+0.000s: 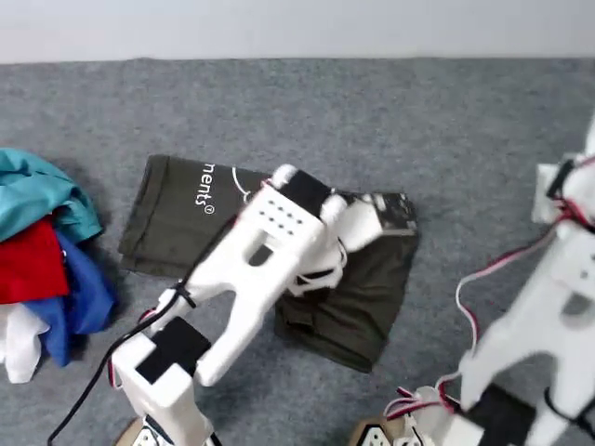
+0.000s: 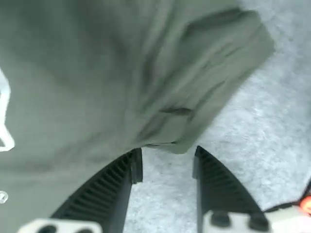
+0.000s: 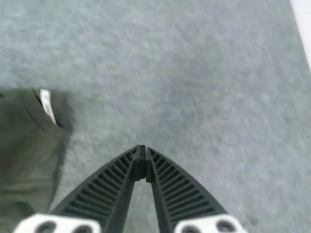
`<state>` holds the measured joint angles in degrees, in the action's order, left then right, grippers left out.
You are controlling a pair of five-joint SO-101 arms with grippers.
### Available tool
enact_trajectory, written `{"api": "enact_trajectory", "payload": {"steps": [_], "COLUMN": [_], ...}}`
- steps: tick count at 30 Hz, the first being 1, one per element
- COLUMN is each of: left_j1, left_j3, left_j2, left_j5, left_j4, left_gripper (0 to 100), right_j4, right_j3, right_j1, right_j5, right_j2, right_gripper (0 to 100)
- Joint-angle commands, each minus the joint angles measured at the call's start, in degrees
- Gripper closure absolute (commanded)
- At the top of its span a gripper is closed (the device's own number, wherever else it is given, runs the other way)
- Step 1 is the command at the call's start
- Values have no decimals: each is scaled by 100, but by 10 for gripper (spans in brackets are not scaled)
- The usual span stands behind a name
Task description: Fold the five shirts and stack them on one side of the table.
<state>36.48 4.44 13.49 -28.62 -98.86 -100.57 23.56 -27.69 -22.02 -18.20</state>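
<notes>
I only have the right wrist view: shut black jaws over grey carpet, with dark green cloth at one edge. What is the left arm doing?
Observer: The left gripper is open, with its fingertips at the edge of the dark olive cloth shirt and nothing between them.
Operator: Where are the other shirts?
Observer: They are in a loose heap at the left edge of the grey carpeted table in the high view: a teal shirt, a red shirt, a blue shirt and a white shirt.
Operator: Any stack started?
Observer: Not yet. The olive shirt lies alone mid-table with its white lettering facing up.
</notes>
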Motion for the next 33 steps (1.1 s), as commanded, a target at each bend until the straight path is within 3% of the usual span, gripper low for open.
{"api": "enact_trajectory", "payload": {"steps": [1, 6, 10, 19, 33], "left_j1": [343, 105, -123, -158, -202], "left_j3": [-374, -1262, -1622, -1367, -1552], "left_j2": [-290, -290, -290, -343, 826], "left_j5": [-62, 79, 79, 70, 70], "left_j4": [114, 1231, 1600, 1371, 1477], "left_gripper": [816, 816, 836, 972, 975], "right_j4": [-224, -224, -224, -215, -215], "right_j3": [-466, -1116, -1486, -2048, -2048], "right_j1": [-347, -470, -470, -453, -444], "right_j5": [-229, -229, -229, -193, -193], "right_j2": [-769, -1508, -1930, -2308, -2308], "right_gripper": [983, 983, 983, 983, 983]}}
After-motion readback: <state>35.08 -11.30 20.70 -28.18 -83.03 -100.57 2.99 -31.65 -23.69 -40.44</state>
